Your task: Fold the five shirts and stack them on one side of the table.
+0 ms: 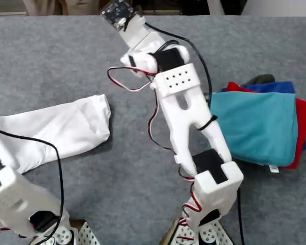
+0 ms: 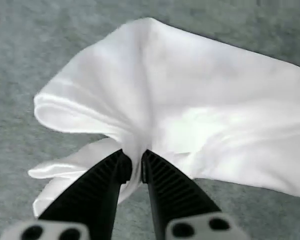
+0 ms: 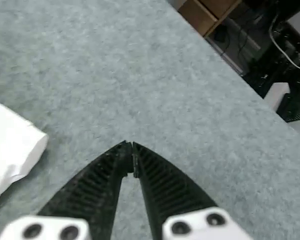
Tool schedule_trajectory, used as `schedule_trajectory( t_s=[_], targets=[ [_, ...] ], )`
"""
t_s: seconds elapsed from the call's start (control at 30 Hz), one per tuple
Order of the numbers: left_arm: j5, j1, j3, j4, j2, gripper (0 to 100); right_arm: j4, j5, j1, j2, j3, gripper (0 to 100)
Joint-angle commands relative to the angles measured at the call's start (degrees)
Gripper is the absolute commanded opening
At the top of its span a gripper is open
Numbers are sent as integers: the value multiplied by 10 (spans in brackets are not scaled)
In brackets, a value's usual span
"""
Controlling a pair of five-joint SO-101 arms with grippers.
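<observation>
The left gripper [image 2: 133, 165] pinches a bunched fold of the white shirt [image 1: 56, 130] at its left end. The shirt's long axis runs rightward from there toward the middle of the table. The right gripper [image 3: 129, 152], fingers pressed together on nothing, hangs beyond the shirt's right end, toward the far edge. Four folded shirts [image 1: 262, 125] are stacked on the right. The table [image 1: 51, 61] is covered in grey felt, and a wooden shelf [image 3: 205, 15] stands beyond it.

- Setting: a robotics lab or workshop.
- Grey felt-covered table [image 1: 51, 61] carries white robot arms [image 1: 183, 107] with exposed wiring [image 1: 152, 122].
- Beyond the table edge: wooden shelving [image 3: 210, 12], loose cables [image 3: 285, 30] on the floor.
</observation>
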Motion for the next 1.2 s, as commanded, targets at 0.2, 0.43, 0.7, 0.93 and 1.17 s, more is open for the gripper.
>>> schedule_trajectory(
  t_s=[0.2, 0.43, 0.7, 0.93, 1.17],
  targets=[
    [102, 164, 19, 5, -33, 18, -14, -4, 55, -38, -20, 8],
    [157, 289, 18, 5, -10, 18, -14, -4, 72, -37, -26, 9],
    [195, 371, 17, -30, 23, 18, -14, -4, 73, -38, -26, 9],
    [240, 404, 17, -76, 48, 18, -14, -4, 71, -38, -27, 9],
    [245, 447, 17, -82, 50, 18, -14, -4, 71, -38, -27, 9]
  ],
)
